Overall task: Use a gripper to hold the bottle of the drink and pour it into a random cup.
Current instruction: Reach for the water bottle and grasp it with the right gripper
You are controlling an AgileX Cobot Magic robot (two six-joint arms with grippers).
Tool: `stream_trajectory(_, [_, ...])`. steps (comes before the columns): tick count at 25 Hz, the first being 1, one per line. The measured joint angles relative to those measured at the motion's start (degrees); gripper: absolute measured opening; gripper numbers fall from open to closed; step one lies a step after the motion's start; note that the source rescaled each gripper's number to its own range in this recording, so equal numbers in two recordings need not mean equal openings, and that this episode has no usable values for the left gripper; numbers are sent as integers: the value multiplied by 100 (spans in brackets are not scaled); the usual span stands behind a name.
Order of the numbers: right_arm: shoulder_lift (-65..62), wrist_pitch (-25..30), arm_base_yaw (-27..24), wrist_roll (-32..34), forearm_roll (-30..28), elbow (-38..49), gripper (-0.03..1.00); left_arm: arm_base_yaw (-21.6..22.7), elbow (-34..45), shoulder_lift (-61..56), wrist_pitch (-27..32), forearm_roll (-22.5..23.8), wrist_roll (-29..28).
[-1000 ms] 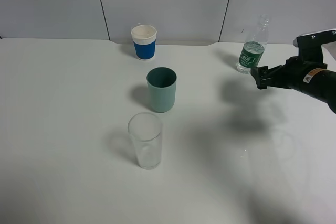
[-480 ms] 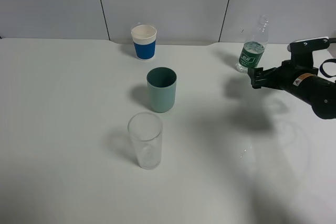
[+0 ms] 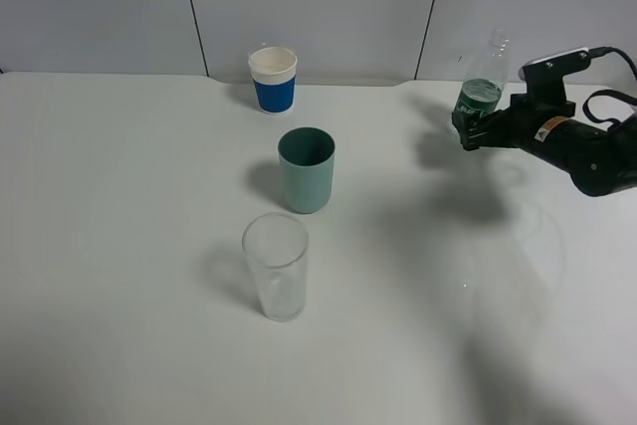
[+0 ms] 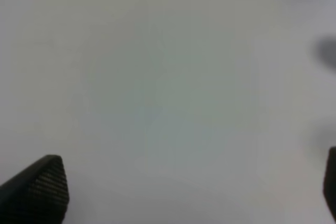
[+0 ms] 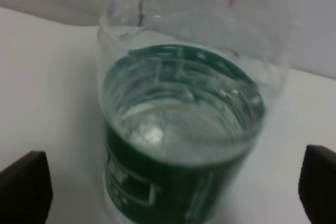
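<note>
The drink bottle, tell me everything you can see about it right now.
The bottle is small and made of clear plastic, with a dark green label bearing white marks around its lower body and clear liquid inside. It stands upright on the white table at the far right, near the back wall. The right pincer is open with a jaw on either side of the label. The wrist view shows gaps on both sides, so nothing grips it. Its top is too faint to tell whether there is a cap.
</note>
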Motion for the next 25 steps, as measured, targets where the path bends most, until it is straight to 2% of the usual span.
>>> stream_trajectory(10, [362, 167, 0, 0, -419, -730, 100, 0, 0, 0, 0, 0, 0])
stream_trajectory(21, [404, 5, 0, 0, -784, -808, 94, 0, 0, 0, 0, 0, 0])
stream_trajectory(23, [404, -77, 0, 0, -788, -808, 85, 0, 0, 0, 0, 0, 0])
stream_trajectory(24, [409, -133, 0, 0, -788, -808, 73, 0, 0, 0, 0, 0, 0])
stream_trajectory(25, [409, -162, 0, 0, -783, -808, 54, 0, 0, 0, 0, 0, 0])
